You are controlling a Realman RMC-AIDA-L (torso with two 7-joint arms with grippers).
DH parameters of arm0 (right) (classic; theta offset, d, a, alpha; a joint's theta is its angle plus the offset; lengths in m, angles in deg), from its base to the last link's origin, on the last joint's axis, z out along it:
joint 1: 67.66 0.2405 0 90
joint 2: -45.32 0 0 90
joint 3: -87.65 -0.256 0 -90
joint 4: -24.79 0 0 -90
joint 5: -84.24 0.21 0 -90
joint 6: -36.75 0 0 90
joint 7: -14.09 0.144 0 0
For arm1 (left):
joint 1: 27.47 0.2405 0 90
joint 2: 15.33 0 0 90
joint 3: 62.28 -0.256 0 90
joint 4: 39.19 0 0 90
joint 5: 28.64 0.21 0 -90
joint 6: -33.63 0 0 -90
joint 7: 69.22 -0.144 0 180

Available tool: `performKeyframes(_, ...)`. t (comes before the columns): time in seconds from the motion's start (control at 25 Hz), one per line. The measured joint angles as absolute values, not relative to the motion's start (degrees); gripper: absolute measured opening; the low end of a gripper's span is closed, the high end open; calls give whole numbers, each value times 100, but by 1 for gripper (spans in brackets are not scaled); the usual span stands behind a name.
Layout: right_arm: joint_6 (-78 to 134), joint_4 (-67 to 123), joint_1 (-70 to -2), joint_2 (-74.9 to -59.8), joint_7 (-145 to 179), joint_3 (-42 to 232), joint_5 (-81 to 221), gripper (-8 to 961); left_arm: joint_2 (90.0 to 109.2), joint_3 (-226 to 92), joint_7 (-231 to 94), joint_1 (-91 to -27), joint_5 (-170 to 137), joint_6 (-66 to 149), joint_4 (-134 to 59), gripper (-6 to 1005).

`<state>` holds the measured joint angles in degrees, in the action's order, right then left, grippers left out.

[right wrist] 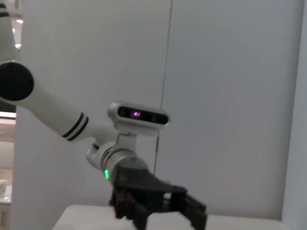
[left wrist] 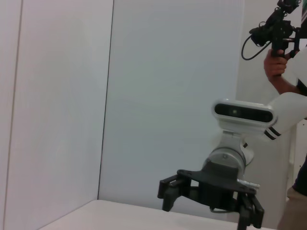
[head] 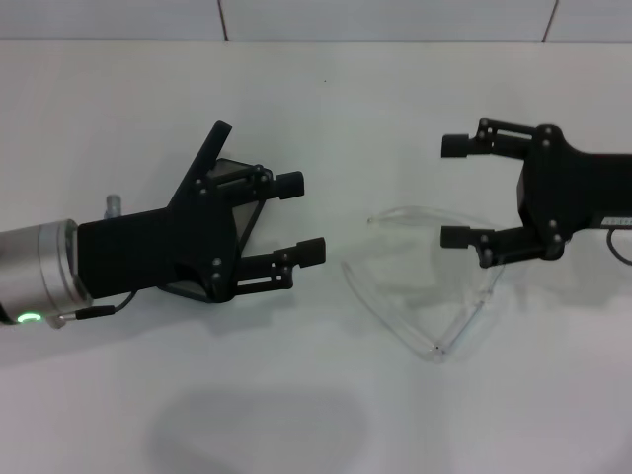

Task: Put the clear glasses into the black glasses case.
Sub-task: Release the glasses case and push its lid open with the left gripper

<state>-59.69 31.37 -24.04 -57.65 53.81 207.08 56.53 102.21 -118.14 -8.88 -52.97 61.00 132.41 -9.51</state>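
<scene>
White surface [head: 316, 128] fills the head view, with a pale wall line along the far edge. One pair of clear glasses [head: 425, 286] lies on it, right of centre, arms unfolded, lens edge toward the robot.

Left gripper [head: 301, 219] reaches in from the left, jaws spread wide, nothing between them. A dark, flat object sits partly hidden under its body; this is probably the black case [head: 242, 202], but too little shows to tell whether it is open or closed, or whether the gripper touches it.

Right gripper [head: 456, 193] comes in from the right, jaws released and spread. Its nearer finger overlaps the far arm of the glasses in the head view; contact cannot be confirmed. Nothing is grasped.

Wrist views show only the opposite arm against the walls; the left wrist view also catches a person's hand [left wrist: 274, 64] holding a camera rig in the background. Neither shows the glasses.

Judgement: the step in hand is the approach to pick up the glasses. Next move calls for the left gripper to move back and later close, while the right stays open and nearly still; thin clear plastic may slip or flex. The case must be open before placing.

Count: glasses, one; case, one (partly seen); grippers, two.
</scene>
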Motion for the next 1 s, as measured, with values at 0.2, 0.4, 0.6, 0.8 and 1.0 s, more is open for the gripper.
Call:
performKeyframes(0.2,-5958,3158,-2501,-5802,5277,20680,5610,886,10219,-11806,-861,-5276,6101,13234,-952,751)
performKeyframes(0.4,-6016,3167,-2528,-5811,5243,20676,5612,887,10223,-11829,-881,-5254,6101,13223,-951,746)
performKeyframes(0.6,-6015,3167,-2585,-5817,5212,20674,5604,886,10222,-11833,-881,-5234,6101,13222,-963,740)
performKeyframes(0.8,-6013,3165,-2607,-5820,5200,20673,5603,886,10144,-11789,-274,-5191,6085,13222,-600,735)
performKeyframes(1.0,-6015,3159,-2617,-5813,5200,20673,5608,886,9986,-11411,1645,-5093,6278,12867,475,730)
